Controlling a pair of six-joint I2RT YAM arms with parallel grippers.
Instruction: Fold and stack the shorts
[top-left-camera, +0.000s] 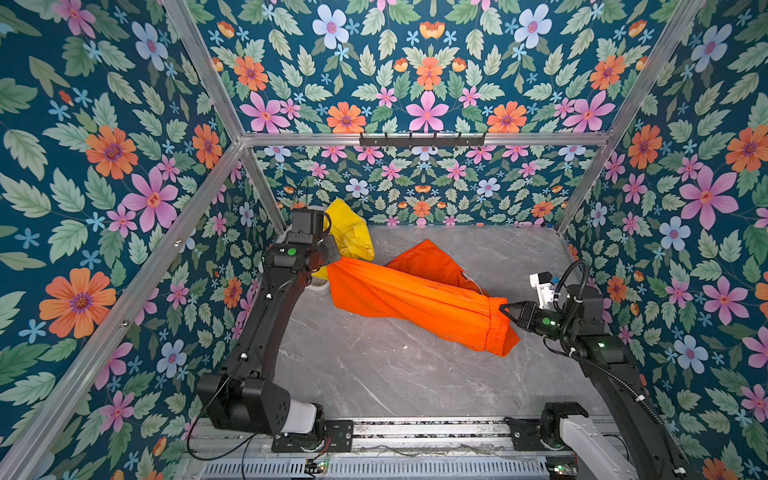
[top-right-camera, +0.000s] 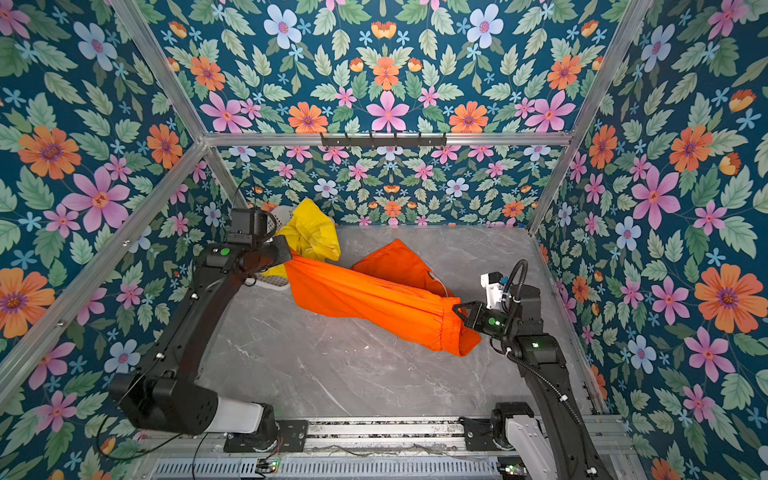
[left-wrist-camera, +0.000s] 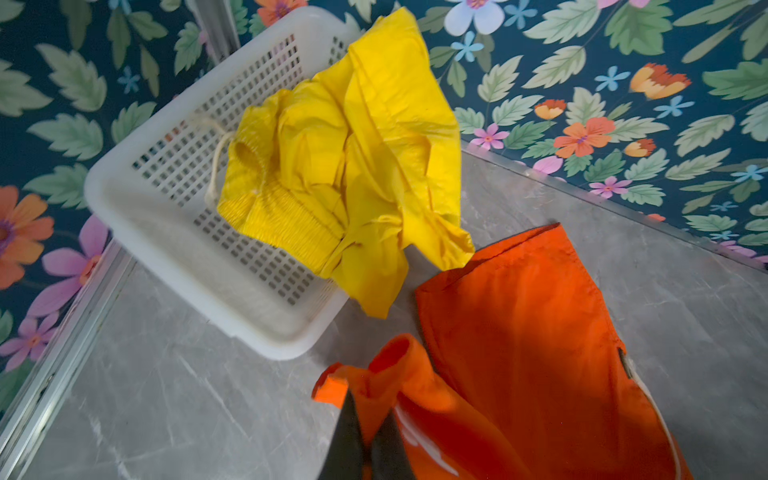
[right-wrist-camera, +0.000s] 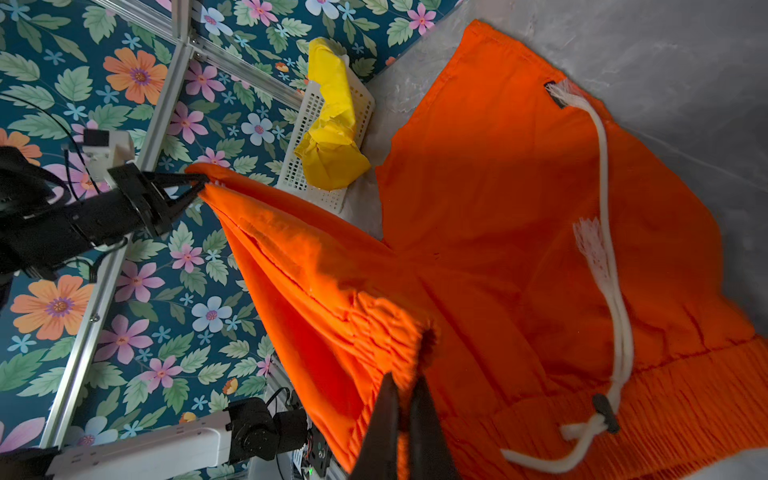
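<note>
From the rail at the near edge the right arm (top-left-camera: 615, 374) climbs, bends at the elbow and turns its wrist inward. This leaves the right gripper (top-left-camera: 505, 309) pointing level toward the middle of the grey marble-patterned desk (top-left-camera: 374, 374). Its jaws are pressed together on the gathered elastic waistband of the thin bright orange shorts (top-left-camera: 415, 299). The right wrist view shows the black fingers (right-wrist-camera: 382, 415) pinching a bunched fold of that band.

The left arm (top-left-camera: 257, 332) leans forward from its own near base with its wrist bent across. The left gripper (left-wrist-camera: 368, 399) is clamped on a rolled hem corner of one orange leg. In both top views its fingertips are hidden under the wrist, so the pinch reads only from the wrist views.

Between the two grippers that leg is drawn into a taut, creased band, probably lifted off the desk near the left gripper. The other leg lies flat just beyond the band, with the pale white drawstring (right-wrist-camera: 606, 208) trailing across it.

Beyond the left gripper, a crumpled pair of thin bright yellow shorts (left-wrist-camera: 353, 166) spills over the rim of a white perforated plastic basket (left-wrist-camera: 124, 216). Their ribbed waistband is inside the basket, and one leg hangs toward the orange fabric.
</note>
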